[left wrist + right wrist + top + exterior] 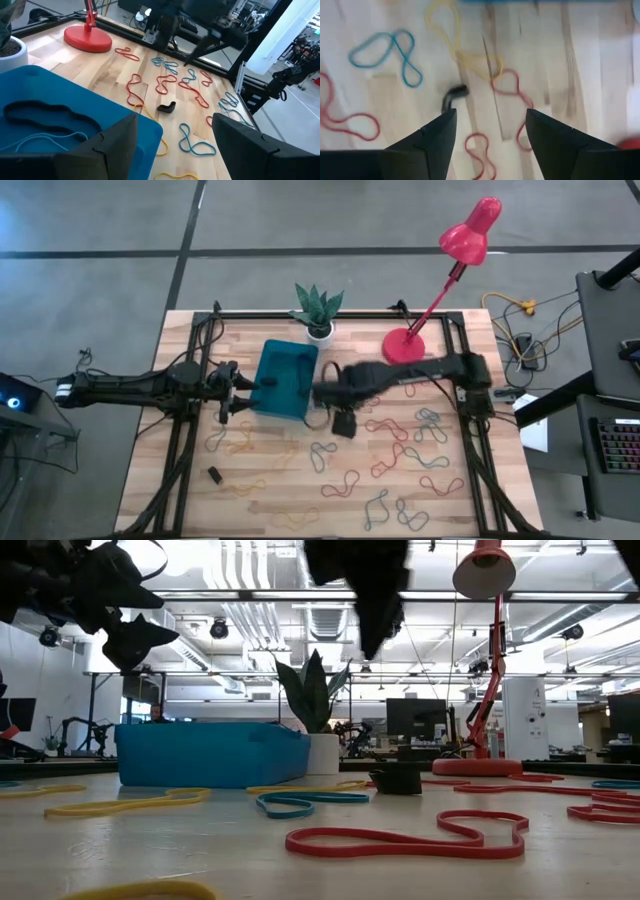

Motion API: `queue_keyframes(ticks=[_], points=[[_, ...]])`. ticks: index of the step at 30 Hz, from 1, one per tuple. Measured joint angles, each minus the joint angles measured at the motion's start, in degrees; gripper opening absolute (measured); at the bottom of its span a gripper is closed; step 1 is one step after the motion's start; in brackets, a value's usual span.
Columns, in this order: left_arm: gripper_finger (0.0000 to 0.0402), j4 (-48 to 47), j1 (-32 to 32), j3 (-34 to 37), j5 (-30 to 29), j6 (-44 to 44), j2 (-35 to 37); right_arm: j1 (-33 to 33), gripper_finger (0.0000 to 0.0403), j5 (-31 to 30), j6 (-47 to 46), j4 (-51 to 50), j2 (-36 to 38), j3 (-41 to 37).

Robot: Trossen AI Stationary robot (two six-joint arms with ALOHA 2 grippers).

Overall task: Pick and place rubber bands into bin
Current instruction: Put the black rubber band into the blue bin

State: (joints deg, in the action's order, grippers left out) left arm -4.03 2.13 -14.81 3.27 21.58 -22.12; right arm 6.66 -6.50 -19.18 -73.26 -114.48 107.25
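The right gripper [322, 392] hung just beside the bin [285, 380] on its right side, fingers [427, 140] spread wide and empty above a small black piece [452, 96] on the table [270, 500]. The left gripper [243, 387] sat at the bin's left edge, jaws wide, holding nothing. Two rubber bands [45, 117] lay in the bin; many more [400, 455] were scattered over the wood to its right and front.

Bright even overhead light, soft shadows, right wrist view motion-blurred (low view backlit)
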Motion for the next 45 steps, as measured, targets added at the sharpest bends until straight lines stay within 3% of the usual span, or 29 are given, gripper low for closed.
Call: queue_keyframes(ticks=[3, 6, 15, 22, 38, 42, 45], points=[[0.0240, 0.01, 0.00, 0.00, 0.00, 0.00, -0.52, 4.13, 0.0224, -3.96, -6.72, 6.52, 5.17, -9.27], [0.0240, 0.02, 0.00, 0.00, -0.01, 0.01, -1.10, 6.91, 0.0224, -3.90, -13.17, 14.57, 8.49, -16.99], [0.0240, 0.01, 0.00, 0.04, 0.02, 0.03, -2.26, 11.55, 0.0227, -4.00, -18.62, 27.92, 6.50, -27.88], [0.0240, 0.03, 0.00, 0.04, 0.00, 0.04, -2.44, 10.76, 0.0228, -3.63, -22.79, 30.71, 3.55, -32.14], [0.0240, 0.07, 0.00, 0.04, 0.00, 0.26, -5.24, 5.64, 0.0227, 1.13, -13.31, 37.71, 0.07, -33.67], [0.0240, 0.22, 0.00, 0.04, 0.00, 0.29, -5.23, 5.26, 0.0208, 3.12, -14.52, 39.63, -0.65, -33.52], [0.0240, 0.21, 0.00, 0.04, -0.03, 0.30, -5.14, 4.82, 0.0170, 0.34, -16.40, 39.94, -0.63, -33.56]])
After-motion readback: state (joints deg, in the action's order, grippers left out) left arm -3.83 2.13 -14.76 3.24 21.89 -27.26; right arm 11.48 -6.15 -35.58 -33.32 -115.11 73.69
